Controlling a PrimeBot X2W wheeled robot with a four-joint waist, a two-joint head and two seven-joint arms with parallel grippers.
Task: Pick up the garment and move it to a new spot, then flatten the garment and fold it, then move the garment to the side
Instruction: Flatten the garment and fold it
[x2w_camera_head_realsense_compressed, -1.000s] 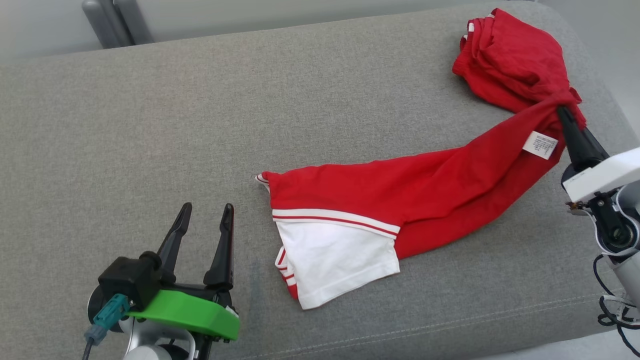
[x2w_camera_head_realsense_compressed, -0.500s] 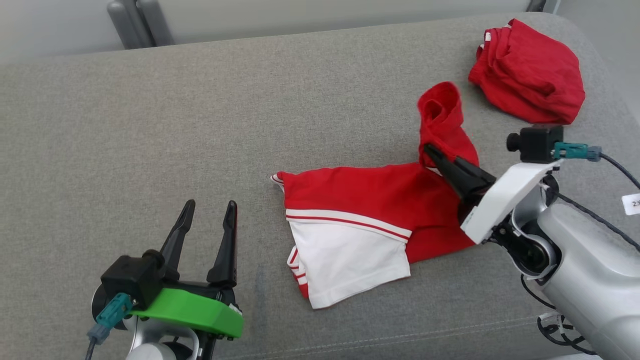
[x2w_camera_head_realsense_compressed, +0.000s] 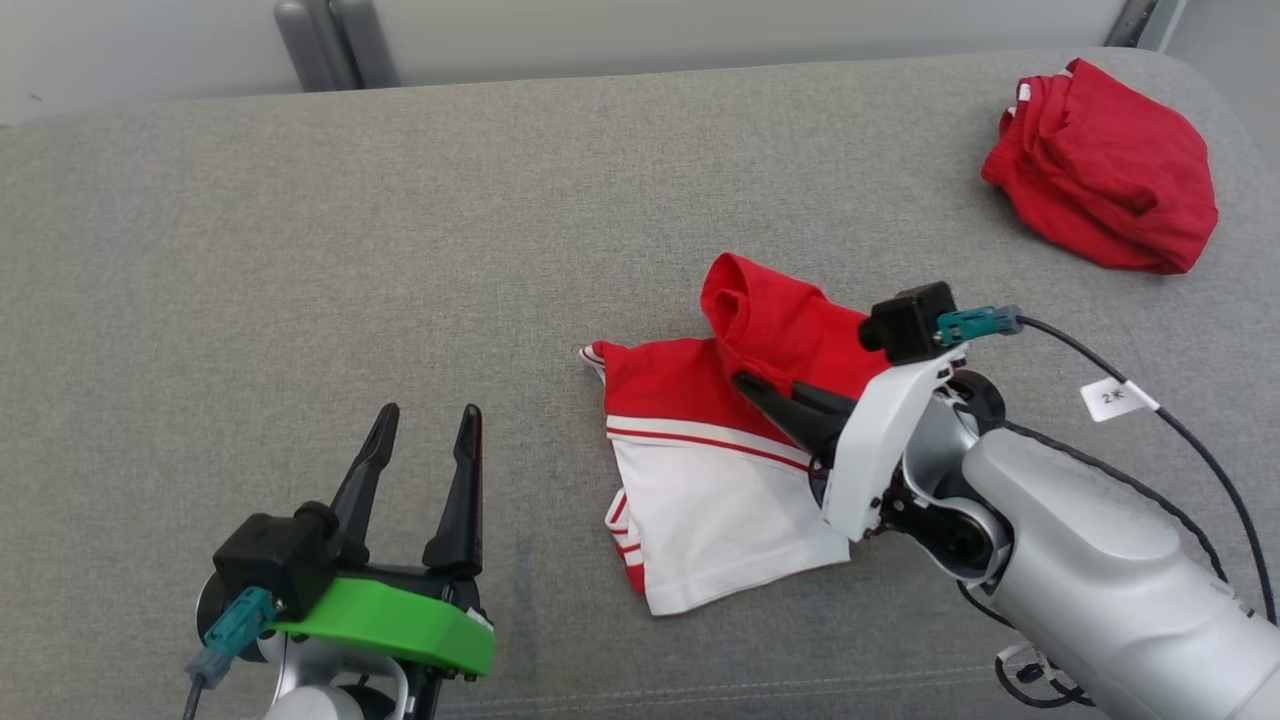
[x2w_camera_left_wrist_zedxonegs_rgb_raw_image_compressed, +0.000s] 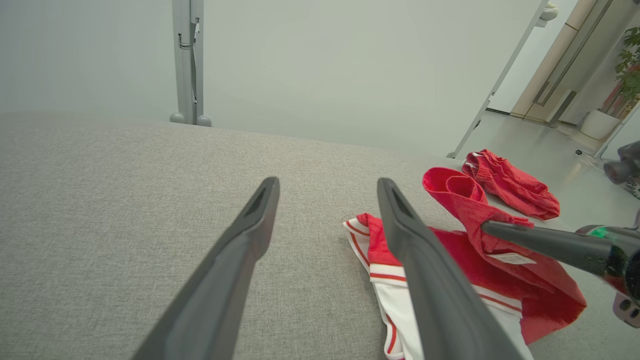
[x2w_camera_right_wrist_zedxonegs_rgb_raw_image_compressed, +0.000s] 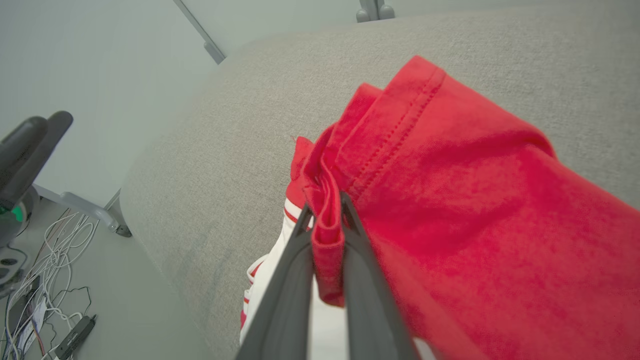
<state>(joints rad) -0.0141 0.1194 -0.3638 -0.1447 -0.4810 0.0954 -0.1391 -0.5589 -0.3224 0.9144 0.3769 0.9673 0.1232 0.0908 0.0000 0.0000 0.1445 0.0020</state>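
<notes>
Garment (x2w_camera_head_realsense_compressed: 700, 500) hem in right pincer (x2w_camera_head_realsense_compressed: 745, 383), broad cushion (x2w_camera_head_realsense_compressed: 300, 250) leftward.

The head view looks steeply down on the grey surface (x2w_camera_head_realsense_compressed: 300, 250) from above its near edge. The left wrist view sits low over it, facing level across toward a pale wall (x2w_camera_left_wrist_zedxonegs_rgb_raw_image_compressed: 325, 65). The right wrist view is closest, right against the red garment (x2w_camera_right_wrist_zedxonegs_rgb_raw_image_compressed: 475, 200), with floor (x2w_camera_right_wrist_zedxonegs_rgb_raw_image_compressed: 75, 260) at lower left. All three share that garment and surface.
</notes>
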